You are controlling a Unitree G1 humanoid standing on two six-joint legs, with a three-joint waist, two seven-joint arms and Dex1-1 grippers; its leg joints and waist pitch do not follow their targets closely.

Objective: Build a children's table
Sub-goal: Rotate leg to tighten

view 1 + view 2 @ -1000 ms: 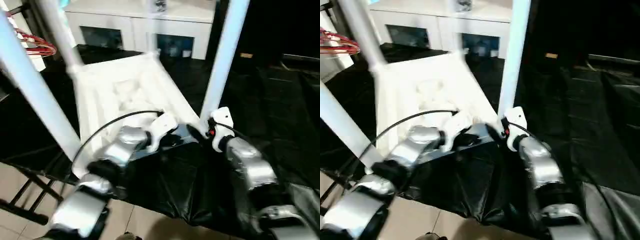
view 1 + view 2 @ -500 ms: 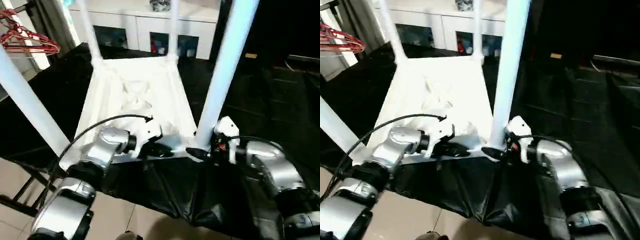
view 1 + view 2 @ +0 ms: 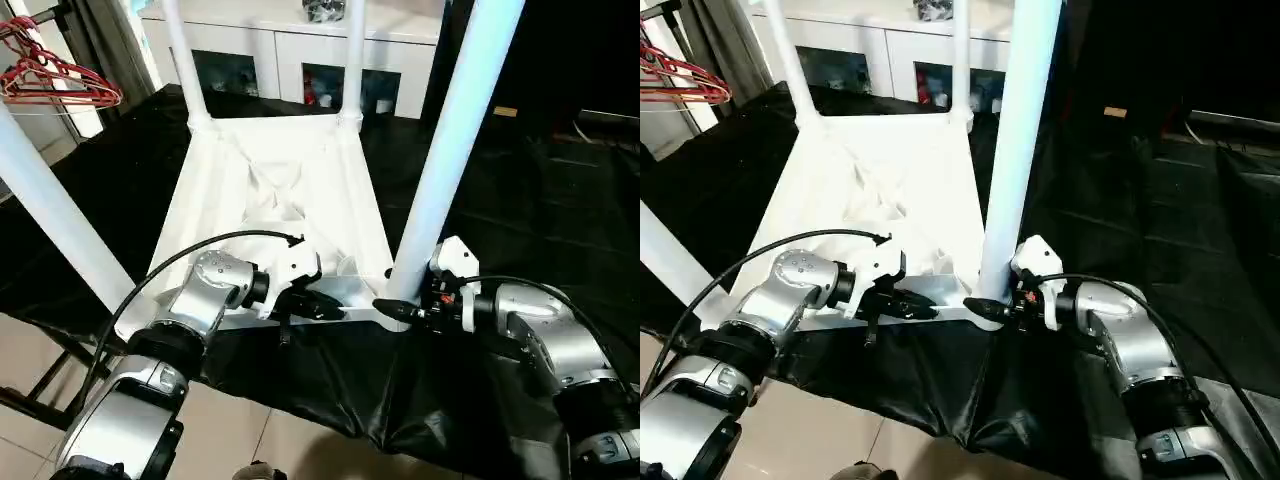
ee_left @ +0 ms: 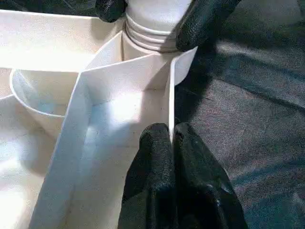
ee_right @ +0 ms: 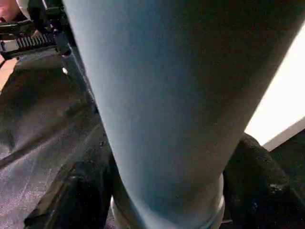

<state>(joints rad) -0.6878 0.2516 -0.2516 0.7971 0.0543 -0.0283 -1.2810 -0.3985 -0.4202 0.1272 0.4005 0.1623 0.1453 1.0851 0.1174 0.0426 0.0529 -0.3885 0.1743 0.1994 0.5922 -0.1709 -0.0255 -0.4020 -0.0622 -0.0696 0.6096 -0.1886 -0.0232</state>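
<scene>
So the upside-down tabletop (image 3: 280, 190) is lying on the black-draped table (image 3: 560, 200), its near rim right at the table's front edge, and all four legs are standing up out of the corner sockets. Nearest the robot, the left pincer (image 4: 170, 136) is pressed together on the thin rim wall of the tabletop, pinching it close to the near right corner. Just beside it, the right pincer (image 3: 392, 310) is sitting around the base of the near right leg (image 3: 450, 150), a finger (image 5: 71, 195) on either side where the ribbed end is going into the socket; it looks like it's gripping the tube, but it's hard to say how firmly. The near left leg (image 3: 50, 210) is leaning outward over the front left edge. At the far end, two thinner-looking legs (image 3: 352, 55) are standing in front of a white cabinet (image 3: 300, 50).

What could go wrong: if that leg isn't fully seated, any twisting or pushing off-axis could pop it loose or tilt it, and since the tabletop is so close to the front edge, a hard shove could slide the whole thing off.
</scene>
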